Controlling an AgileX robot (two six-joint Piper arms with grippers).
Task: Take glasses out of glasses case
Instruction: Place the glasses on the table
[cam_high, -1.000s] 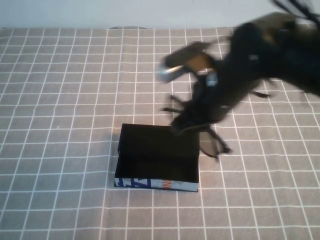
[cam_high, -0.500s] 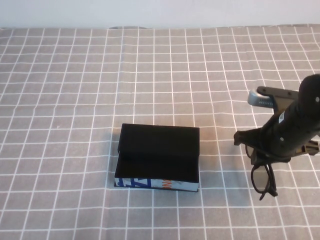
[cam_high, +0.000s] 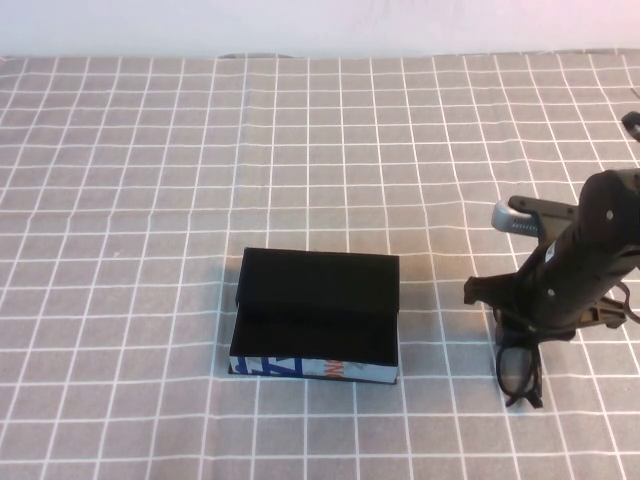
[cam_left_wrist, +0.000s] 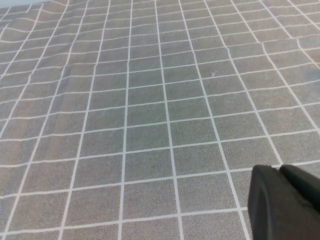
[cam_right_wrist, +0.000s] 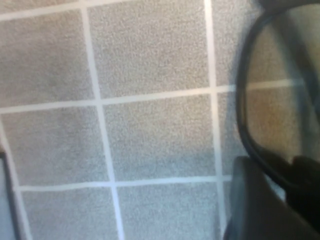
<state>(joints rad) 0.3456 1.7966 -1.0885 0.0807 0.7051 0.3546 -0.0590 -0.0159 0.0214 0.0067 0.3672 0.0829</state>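
The glasses case (cam_high: 318, 300) stands open at the middle of the table, black inside, its printed blue, white and orange front (cam_high: 300, 367) facing me. It holds nothing I can see. My right gripper (cam_high: 522, 338) is to the right of the case, low over the cloth, shut on the black glasses (cam_high: 520, 377), which hang below it at or just above the cloth. In the right wrist view the dark frame (cam_right_wrist: 243, 115) runs between my right gripper's (cam_right_wrist: 287, 172) fingers. My left gripper (cam_left_wrist: 281, 171) is shut and empty over bare cloth, out of the high view.
A grey cloth with a white grid (cam_high: 150, 180) covers the whole table. A white wall runs along the far edge. A dark cable end (cam_high: 631, 122) shows at the right edge.
My right arm has swung from above the case to the right with the glasses, then lowered them toward the cloth. The case has not moved.
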